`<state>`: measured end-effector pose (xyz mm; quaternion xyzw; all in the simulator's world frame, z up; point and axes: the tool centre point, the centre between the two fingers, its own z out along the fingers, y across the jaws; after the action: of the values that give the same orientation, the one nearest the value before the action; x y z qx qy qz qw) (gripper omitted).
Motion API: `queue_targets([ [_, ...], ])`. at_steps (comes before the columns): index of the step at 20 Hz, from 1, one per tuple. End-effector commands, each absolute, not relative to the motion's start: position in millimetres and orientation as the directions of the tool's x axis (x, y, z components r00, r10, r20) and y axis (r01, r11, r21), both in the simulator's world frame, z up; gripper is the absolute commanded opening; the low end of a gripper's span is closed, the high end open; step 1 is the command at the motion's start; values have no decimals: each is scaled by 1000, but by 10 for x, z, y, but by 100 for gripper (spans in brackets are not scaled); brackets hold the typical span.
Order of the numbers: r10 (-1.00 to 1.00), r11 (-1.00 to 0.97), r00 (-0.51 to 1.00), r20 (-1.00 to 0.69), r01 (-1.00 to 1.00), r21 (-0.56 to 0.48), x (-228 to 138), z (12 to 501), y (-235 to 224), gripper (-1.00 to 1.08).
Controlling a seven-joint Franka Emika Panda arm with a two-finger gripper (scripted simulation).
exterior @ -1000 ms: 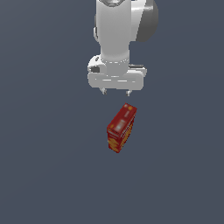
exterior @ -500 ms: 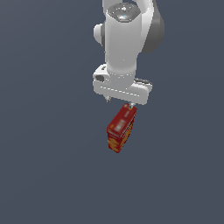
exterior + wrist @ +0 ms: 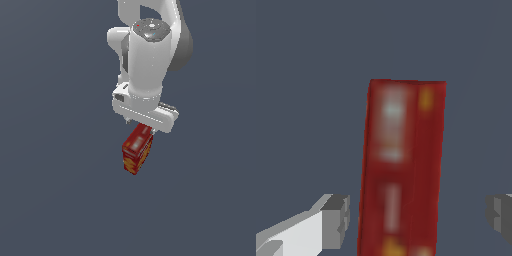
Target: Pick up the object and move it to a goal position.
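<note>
Red box (image 3: 403,165) sits between my gripper's (image 3: 418,215) spread fingers, untouched; I judge grasp, lift and transfer remain.

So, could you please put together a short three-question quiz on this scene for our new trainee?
1. True or false: in the wrist view, the fingers of the white two-finger gripper are pressed against the tall, thin red cardboard box.
2. Multiple choice: in the exterior view, the gripper is A) far to one side of the box, B) directly over it, C) beneath it.
3. What does the box rest on?

Key
1. False: a gap shows on each side.
2. B.
3. The plain dark grey floor.
</note>
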<state>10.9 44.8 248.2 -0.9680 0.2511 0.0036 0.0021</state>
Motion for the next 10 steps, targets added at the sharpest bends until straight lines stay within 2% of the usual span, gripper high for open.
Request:
queue_targets([
  [1, -508, -862, 862, -4, -508, -1, 150, 2454, 468, 100],
  [10, -527, -850, 850, -1, -527, 0, 186, 2420, 491, 100],
])
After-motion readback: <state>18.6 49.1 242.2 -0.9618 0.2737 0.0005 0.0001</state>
